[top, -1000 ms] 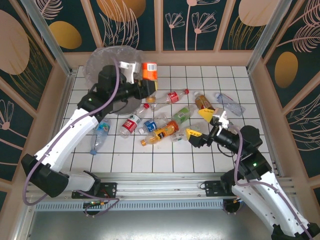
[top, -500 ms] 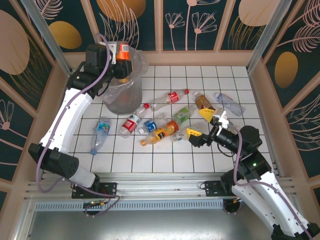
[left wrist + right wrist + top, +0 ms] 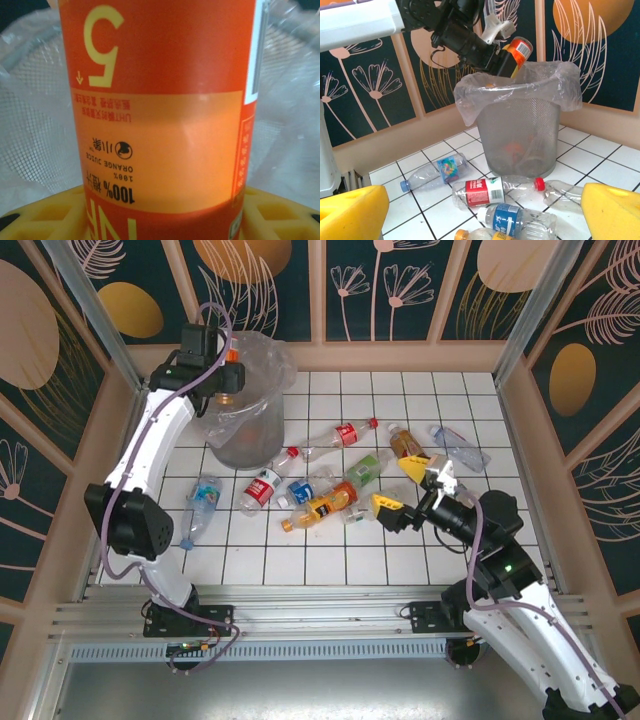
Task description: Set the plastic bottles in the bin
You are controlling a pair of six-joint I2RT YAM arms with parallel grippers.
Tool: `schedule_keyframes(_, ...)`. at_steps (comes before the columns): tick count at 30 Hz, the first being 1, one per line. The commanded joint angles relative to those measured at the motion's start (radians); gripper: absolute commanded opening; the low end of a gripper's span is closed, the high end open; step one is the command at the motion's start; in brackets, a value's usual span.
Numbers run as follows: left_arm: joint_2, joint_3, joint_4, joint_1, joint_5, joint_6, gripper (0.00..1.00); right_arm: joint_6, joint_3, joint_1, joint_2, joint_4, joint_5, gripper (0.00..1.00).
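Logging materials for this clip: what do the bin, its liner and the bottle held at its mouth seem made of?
The bin looks like fine grey mesh, probably metal: a grid shows. The liner: thin clear plastic film, crinkled, glossy. The orange juice bottle: probably plastic, under a glossy printed orange label.

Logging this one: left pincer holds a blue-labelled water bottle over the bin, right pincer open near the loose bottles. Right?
Not quite. The left pincer holds an orange juice bottle with an orange label, as the left wrist view shows. The rest stands: it is over the bin, and the right pincer is open near the loose bottles.
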Motion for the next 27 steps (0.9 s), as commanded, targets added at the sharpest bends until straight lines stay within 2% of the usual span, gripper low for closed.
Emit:
schedule_keyframes(1, 0.030, 0.040, -0.043, 0.006, -0.011, 0.060, 0.56, 0.017, 0.007, 0.007, 0.011, 0.018, 0.010, 0.99)
schedule_keyframes(9, 0.106, 0.050, -0.084, 0.010, 0.002, 0.104, 0.56, 0.027, 0.008, 0.008, 0.016, 0.014, 0.014, 0.99)
schedule_keyframes(14, 0.152, 0.036, -0.088, 0.014, -0.030, 0.093, 0.56, 0.044, 0.013, 0.006, 0.016, 0.005, 0.028, 0.99)
schedule_keyframes(20, 0.205, 0.035, -0.104, 0.016, -0.077, 0.075, 0.56, 0.082, 0.044, 0.005, 0.055, -0.034, 0.082, 0.99)
schedule_keyframes(27, 0.250, 0.025, -0.139, 0.021, -0.077, 0.053, 0.57, 0.119, 0.071, 0.004, 0.117, -0.056, 0.151, 0.99)
